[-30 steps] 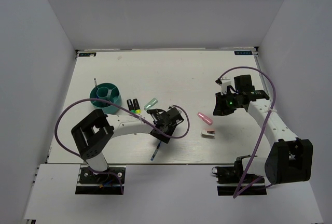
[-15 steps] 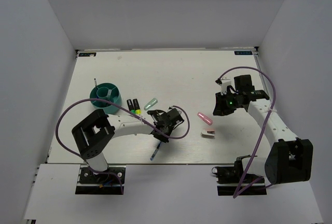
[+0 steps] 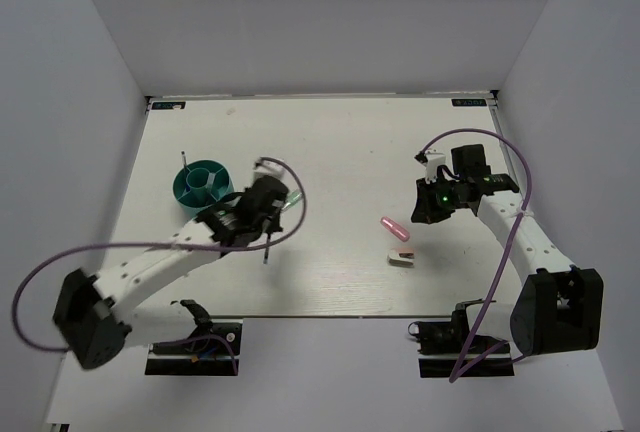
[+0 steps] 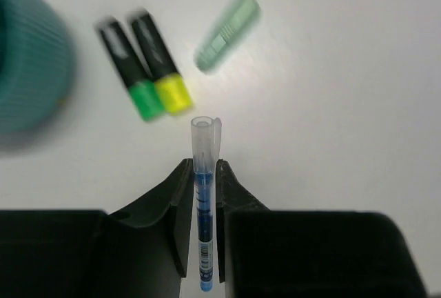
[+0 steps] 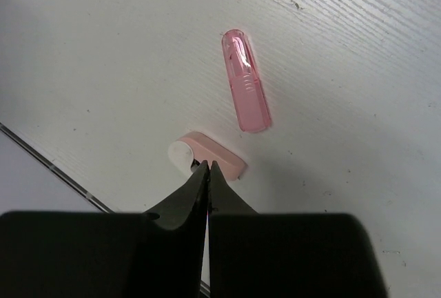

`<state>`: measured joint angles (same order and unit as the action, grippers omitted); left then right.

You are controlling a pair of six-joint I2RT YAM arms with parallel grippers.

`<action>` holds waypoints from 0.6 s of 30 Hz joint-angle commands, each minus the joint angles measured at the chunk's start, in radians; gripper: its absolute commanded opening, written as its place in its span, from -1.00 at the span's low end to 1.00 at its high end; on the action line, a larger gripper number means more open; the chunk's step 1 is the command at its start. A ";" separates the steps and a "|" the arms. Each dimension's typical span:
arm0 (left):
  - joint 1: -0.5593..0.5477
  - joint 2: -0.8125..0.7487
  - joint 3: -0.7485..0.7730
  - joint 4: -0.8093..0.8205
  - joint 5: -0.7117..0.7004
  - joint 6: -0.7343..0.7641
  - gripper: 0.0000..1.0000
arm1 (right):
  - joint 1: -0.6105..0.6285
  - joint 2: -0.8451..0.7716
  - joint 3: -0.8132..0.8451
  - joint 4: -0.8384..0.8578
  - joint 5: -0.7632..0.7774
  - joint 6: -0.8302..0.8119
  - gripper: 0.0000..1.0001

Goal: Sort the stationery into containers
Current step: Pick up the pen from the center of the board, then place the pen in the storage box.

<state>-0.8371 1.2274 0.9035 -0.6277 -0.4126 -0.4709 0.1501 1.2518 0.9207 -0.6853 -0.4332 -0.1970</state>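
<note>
Pen (image 4: 205,143) clamped in left gripper (image 4: 204,168), 2 black markers (image 4: 129,67) beyond its tip, right gripper (image 5: 207,166) closed, empty, near pink-and-white block (image 5: 210,153)

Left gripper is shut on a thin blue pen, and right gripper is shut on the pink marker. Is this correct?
Not quite. The left gripper is shut on the blue pen, but the right gripper is shut on nothing: the right wrist view shows the pink marker lying loose on the table, apart from it.

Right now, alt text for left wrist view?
Left gripper shut on a thin blue pen. Beyond it on the white table lie two black markers, a pale green marker, and the teal holder at left.
</note>
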 commanded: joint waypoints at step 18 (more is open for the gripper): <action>0.543 -0.298 -0.288 0.893 -0.401 0.509 -1.00 | -0.004 0.006 0.007 0.015 -0.030 -0.009 -1.00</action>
<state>-0.3233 0.9173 0.6125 0.1368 -0.8570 -0.0292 0.1482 1.2518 0.9203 -0.6823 -0.4454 -0.1951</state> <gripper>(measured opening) 0.265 0.001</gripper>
